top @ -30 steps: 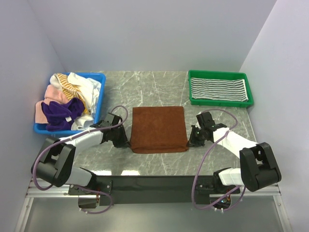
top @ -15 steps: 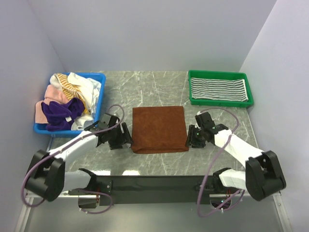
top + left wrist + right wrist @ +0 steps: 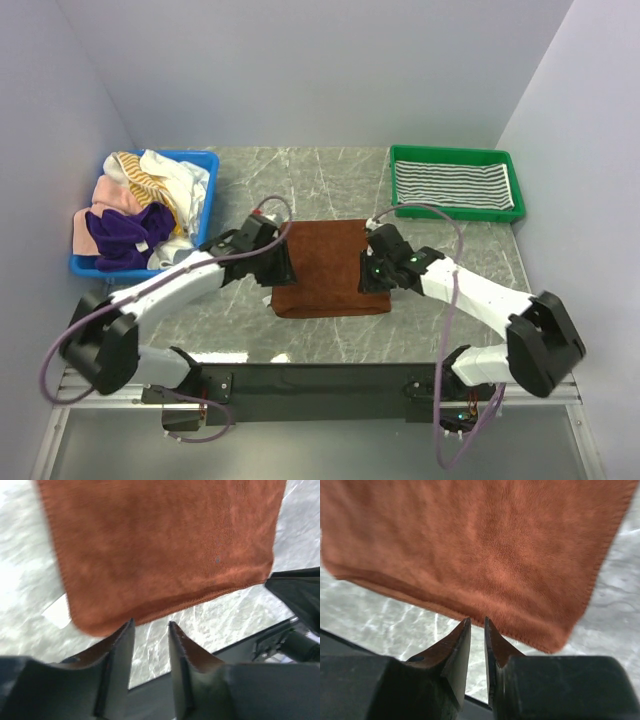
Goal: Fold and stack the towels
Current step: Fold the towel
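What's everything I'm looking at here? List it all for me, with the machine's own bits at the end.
Brown towel: one, rust brown, flat at the table's centre.
Striped towel: one, grey and white, flat in the green tray.
Jumbled towels: several, exact count unclear; purple, pink, white, yellow-striped; heaped in the blue bin.
Blue bin: one, blue, far left of the table.
Green tray: one, green, far right of the table.
Table: one, grey marbled.
Left arm: one, white and black.
Right arm: one, white and black.
Left pincer: one, black, empty, at the brown towel's left edge.
Right pincer: one, black, empty, at its right edge.
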You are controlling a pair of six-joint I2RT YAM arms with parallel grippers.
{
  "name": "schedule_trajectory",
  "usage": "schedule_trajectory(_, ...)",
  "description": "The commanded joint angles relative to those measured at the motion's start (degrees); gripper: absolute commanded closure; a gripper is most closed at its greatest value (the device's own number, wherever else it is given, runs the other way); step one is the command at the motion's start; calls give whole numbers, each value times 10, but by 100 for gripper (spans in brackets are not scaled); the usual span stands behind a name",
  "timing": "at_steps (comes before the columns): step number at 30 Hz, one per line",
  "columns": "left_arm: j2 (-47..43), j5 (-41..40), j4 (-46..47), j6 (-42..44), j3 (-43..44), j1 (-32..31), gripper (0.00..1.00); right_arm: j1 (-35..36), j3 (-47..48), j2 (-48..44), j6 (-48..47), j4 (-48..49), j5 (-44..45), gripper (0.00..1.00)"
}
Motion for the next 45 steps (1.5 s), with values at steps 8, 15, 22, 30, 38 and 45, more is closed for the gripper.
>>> schedule_trajectory(8, 182, -44, 4, 47, 85, -92, 71, 38, 14, 89, -5, 51, 6, 77)
schedule_trajectory(15, 193, -61, -15, 44, 69, -135, 78, 58, -11, 84, -4, 47, -3, 78)
schedule_trajectory(22, 156, -74, -24, 28, 26, -153, 78, 61, -39, 70, 4, 44, 0, 79)
schedule_trajectory(30, 143, -74, -32, 28, -15, -153, 79, 59, -77, 73, 23, 59, -1, 80)
schedule_trajectory(38, 99, -92, -44, 11, -50, -152, 77, 28, -108, 65, 31, 72, -34, 81)
schedule_trajectory(45, 52, -96, -61, 3, -41, -152, 68, 14, -98, 38, 20, 64, -77, 81)
